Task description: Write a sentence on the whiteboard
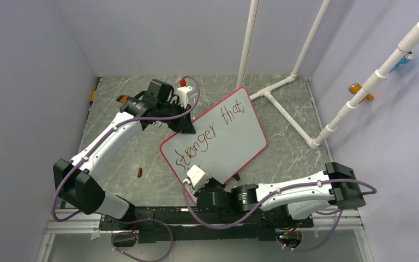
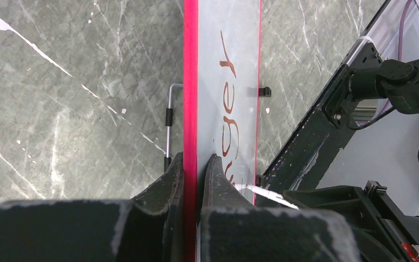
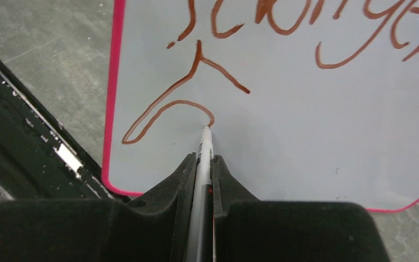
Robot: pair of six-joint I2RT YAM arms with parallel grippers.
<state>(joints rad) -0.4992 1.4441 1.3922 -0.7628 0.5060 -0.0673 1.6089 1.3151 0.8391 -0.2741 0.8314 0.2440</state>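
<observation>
Two grips carry all the risk here. The left pincer (image 2: 196,161) is nipped nearly closed on the pink-red rim (image 2: 190,82) of the whiteboard (image 1: 240,144). The right pincer (image 3: 202,157) is clamped tight around a thin marker (image 3: 205,139), whose tip touches the white surface. The whiteboard sits skewed across the middle of the table (image 1: 283,158), with one corner pointing at the near edge between the two arm bases and the opposite corner toward the far edge. It is propped at a tilt, not lying flat. The sentence (image 1: 210,134) so far reads "stronger that" on its upper line. A fresh loop (image 3: 169,114) starts a second line in the near corner, just inside the rim. My main worry is space: the stroke begins so close to that corner that a long word may run off the surface or climb into the line above it. Too much downward pressure could push the board sideways, since the left pincer holds only a narrow strip of rim and the board could pivot there, smearing or bending the letters. Too little pressure would probably leave gaps in the line. The marker sticks well out past the fingertips, so if it slides back or twists under drag, the tip could lift or the pincer itself could rub across wet ink.
</observation>
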